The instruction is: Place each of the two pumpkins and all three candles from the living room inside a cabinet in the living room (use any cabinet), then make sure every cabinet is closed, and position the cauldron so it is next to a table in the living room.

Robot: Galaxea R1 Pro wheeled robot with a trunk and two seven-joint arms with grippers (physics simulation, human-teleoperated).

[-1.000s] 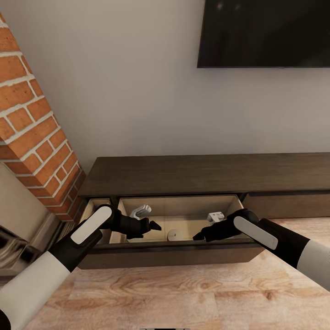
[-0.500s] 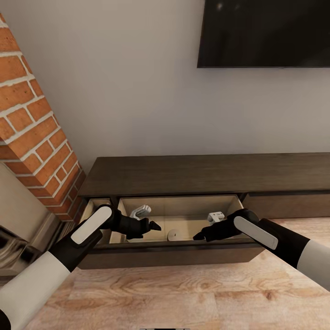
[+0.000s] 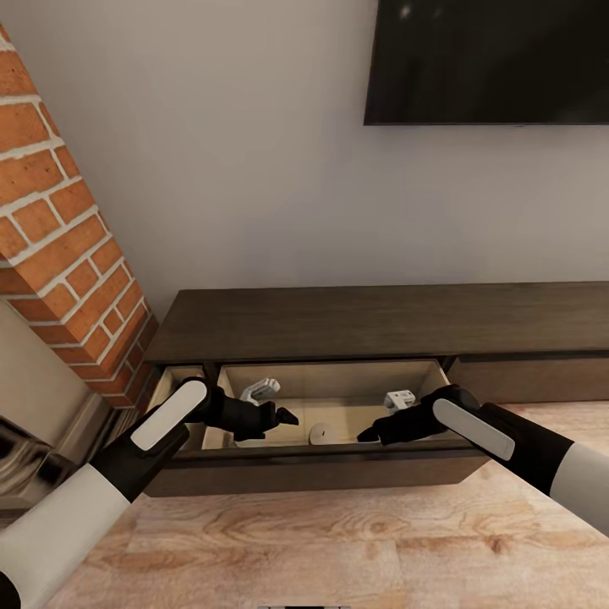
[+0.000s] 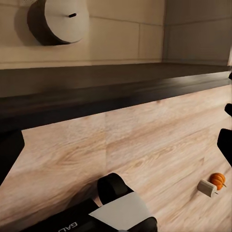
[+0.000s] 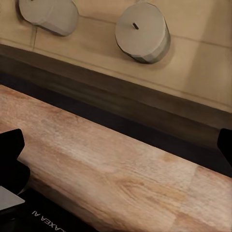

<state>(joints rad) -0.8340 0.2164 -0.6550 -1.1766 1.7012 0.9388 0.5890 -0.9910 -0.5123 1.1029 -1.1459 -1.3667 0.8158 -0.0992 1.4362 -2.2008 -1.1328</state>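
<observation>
1. Cabinet [image 3: 381,326]: long low dark-brown unit against the wall, below a wall-mounted TV [image 3: 491,59]. One drawer [image 3: 338,397] is pulled out over the wood floor [image 3: 338,541]; pale interior visible.
2. Candles: head view shows one squat grey cylinder [image 3: 320,434] standing on the drawer bottom, near the front panel, between the two grippers. R wrist view shows two candles [image 5: 143,32] [image 5: 50,14] on the pale drawer bottom, apart from each other.
3. L wrist view: candle [image 4: 60,19] on drawer bottom beyond the dark front panel.
4. Left gripper [image 3: 283,417]: over the drawer's left part, fingers spread, nothing between them.
5. Right gripper [image 3: 368,437]: over the drawer's right part, near the front edge; fingers apart in R wrist view, nothing pinched.
6. Pumpkin [image 4: 217,180]: L wrist view only gives a small far look; on the floor, well away from the cabinet, touching or just beside another candle [image 4: 208,188] lying there.
7. Brick column [image 3: 59,228] stands left of the cabinet.
</observation>
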